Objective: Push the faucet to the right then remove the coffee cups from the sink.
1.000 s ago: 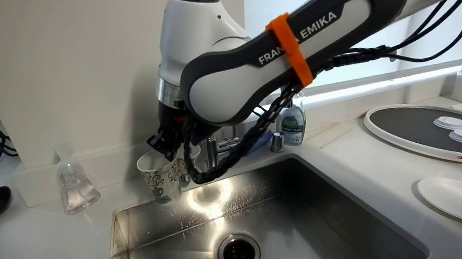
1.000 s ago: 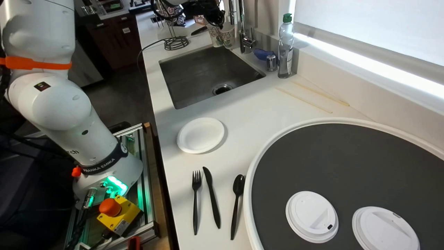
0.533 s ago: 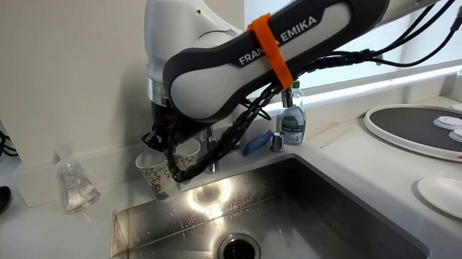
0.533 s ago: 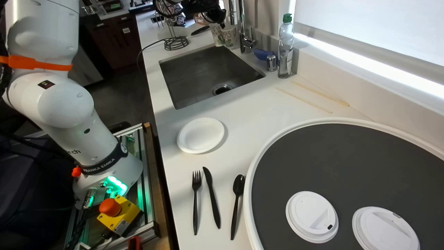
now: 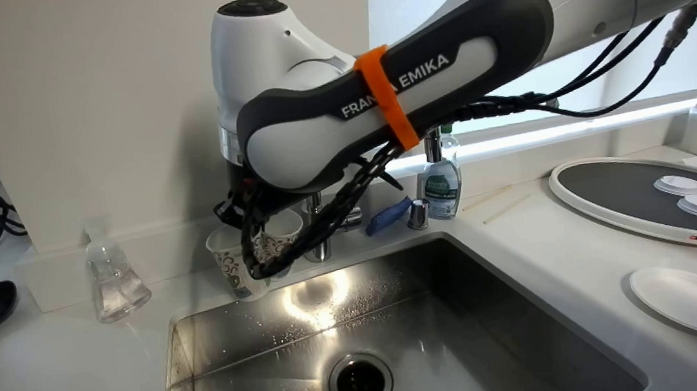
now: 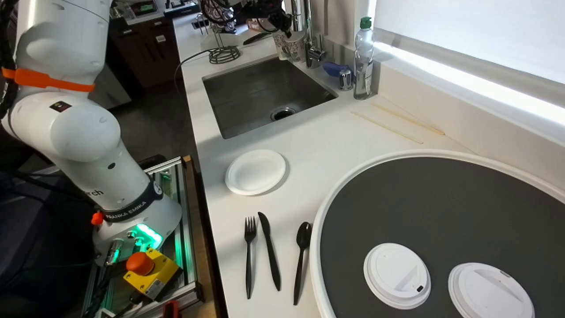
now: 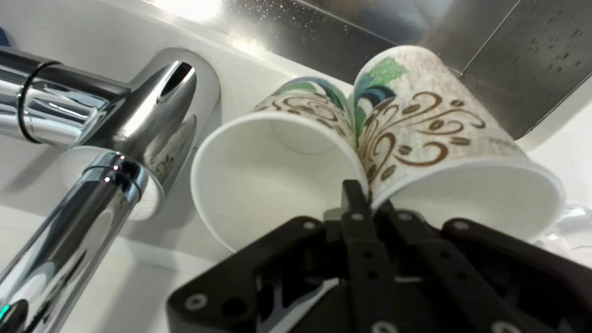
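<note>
Two patterned paper coffee cups (image 7: 282, 185) (image 7: 430, 115) lean side by side, mouths toward the camera in the wrist view. My gripper (image 7: 370, 199) is shut on their touching rims, one finger inside each cup. Both exterior views show the cups (image 5: 232, 259) (image 6: 295, 48) beside the chrome faucet (image 6: 307, 37), at the sink's back corner. Whether their bottoms touch the counter I cannot tell. The faucet's body (image 7: 152, 106) stands close beside them, apart from the gripper; my arm partly covers it in an exterior view. Below lies the steel sink (image 5: 455, 346) with its round drain (image 5: 360, 382).
A blue sponge-like item (image 5: 387, 216), a chrome cap (image 5: 418, 214) and soap bottles (image 5: 442, 189) line the back. A clear flask-shaped bottle (image 5: 116, 291) stands left of the cups. A white plate (image 6: 256, 172), black cutlery (image 6: 268, 251) and a round grey board (image 6: 441, 212) with lids occupy the counter.
The arm has swung leftward in one exterior view. In both exterior views the gripped cups have shifted only slightly, in an exterior view toward the faucet. The grip stays shut.
</note>
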Available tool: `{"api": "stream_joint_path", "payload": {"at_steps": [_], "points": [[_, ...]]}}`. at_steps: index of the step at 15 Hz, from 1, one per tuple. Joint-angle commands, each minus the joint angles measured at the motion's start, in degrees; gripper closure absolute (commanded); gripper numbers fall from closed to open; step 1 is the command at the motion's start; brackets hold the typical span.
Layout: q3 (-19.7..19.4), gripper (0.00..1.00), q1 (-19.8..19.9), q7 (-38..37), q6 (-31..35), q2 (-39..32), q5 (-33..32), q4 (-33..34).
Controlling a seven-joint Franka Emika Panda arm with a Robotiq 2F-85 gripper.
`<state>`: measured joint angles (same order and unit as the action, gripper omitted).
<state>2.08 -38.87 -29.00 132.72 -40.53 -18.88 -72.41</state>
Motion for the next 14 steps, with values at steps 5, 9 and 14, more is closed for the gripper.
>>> {"api": "stream_joint_path", "payload": {"at_steps": [5,9,14], "points": [[-2.11,0.99,-1.21,-4.63,-5.17,-4.88,-0.1,8.0],[-2.13,0.99,-1.19,-5.41,-6.95,-6.59,-0.04,10.89],[-2.35,0.97,-1.36,-6.31,-9.34,-8.7,-0.31,14.57]]}}
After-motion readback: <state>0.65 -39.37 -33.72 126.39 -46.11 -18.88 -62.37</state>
